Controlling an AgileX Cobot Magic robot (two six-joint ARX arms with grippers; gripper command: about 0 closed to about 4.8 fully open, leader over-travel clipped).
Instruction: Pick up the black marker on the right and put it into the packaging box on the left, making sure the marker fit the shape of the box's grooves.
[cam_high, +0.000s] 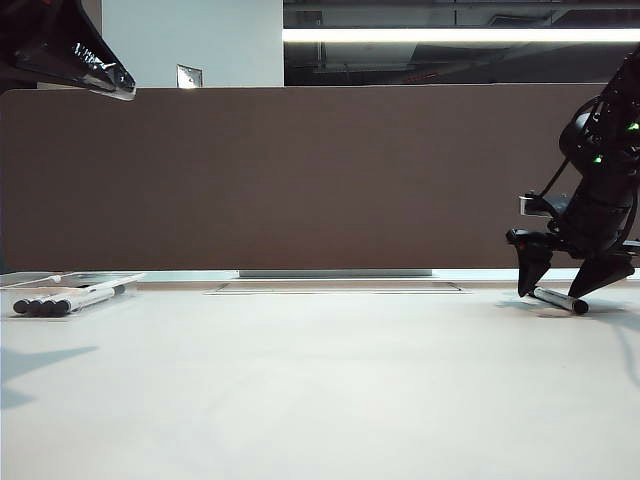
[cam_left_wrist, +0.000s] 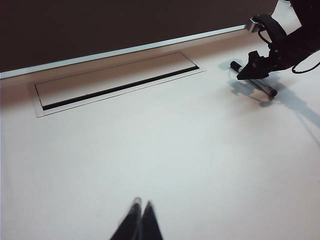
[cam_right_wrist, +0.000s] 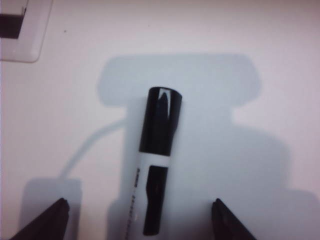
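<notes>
The black marker (cam_high: 560, 300) lies flat on the table at the far right, white-grey barrel with a black cap (cam_right_wrist: 159, 122). My right gripper (cam_high: 552, 288) stands over it, pointing down and open, one finger (cam_right_wrist: 59, 212) on each side of the marker and neither touching it. The left wrist view shows the same marker (cam_left_wrist: 253, 83) under that gripper (cam_left_wrist: 256, 70). The packaging box (cam_high: 75, 280), a flat clear tray, sits at the far left with other markers (cam_high: 72, 300) lying side by side in it. My left gripper (cam_high: 126, 91) hangs high above the box, shut and empty (cam_left_wrist: 142, 204).
A long cable-slot plate (cam_high: 338, 288) is set flush into the table at the back middle (cam_left_wrist: 117, 82); its corner shows in the right wrist view (cam_right_wrist: 20, 35). A brown partition wall (cam_high: 300, 180) runs along the table's far edge.
</notes>
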